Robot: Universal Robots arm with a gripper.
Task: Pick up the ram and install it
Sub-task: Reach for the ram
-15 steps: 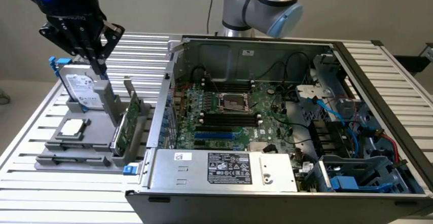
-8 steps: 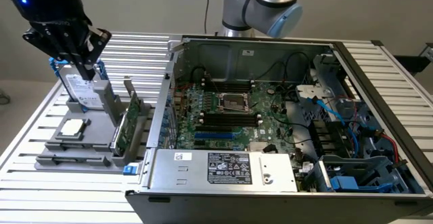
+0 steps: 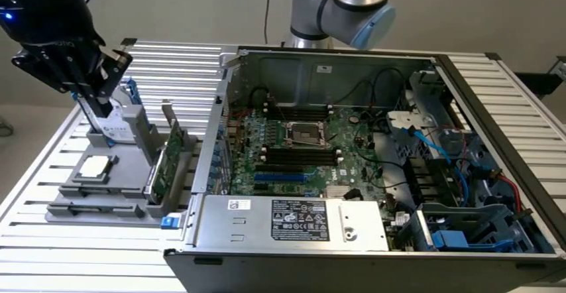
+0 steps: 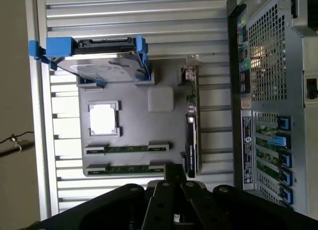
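Two ram sticks [image 4: 126, 149] lie side by side in holders on the grey parts tray [image 4: 134, 128]; each is a thin dark-green strip. In the exterior view the ram [image 3: 97, 208] sits at the tray's near edge. My black gripper [image 3: 99, 107] hangs above the near half of the tray, well above the ram. Seen from the wrist, the gripper [image 4: 171, 183] has its fingers together with nothing between them. The black memory slots [image 3: 301, 154] lie on the motherboard inside the open case.
The tray also carries a silver CPU [image 4: 103, 118], a hard drive in a blue caddy [image 4: 99, 61] and a green expansion card [image 3: 168, 154] standing on edge. The open computer case [image 3: 265, 220] fills the exterior view's right, with cables and drive bays inside.
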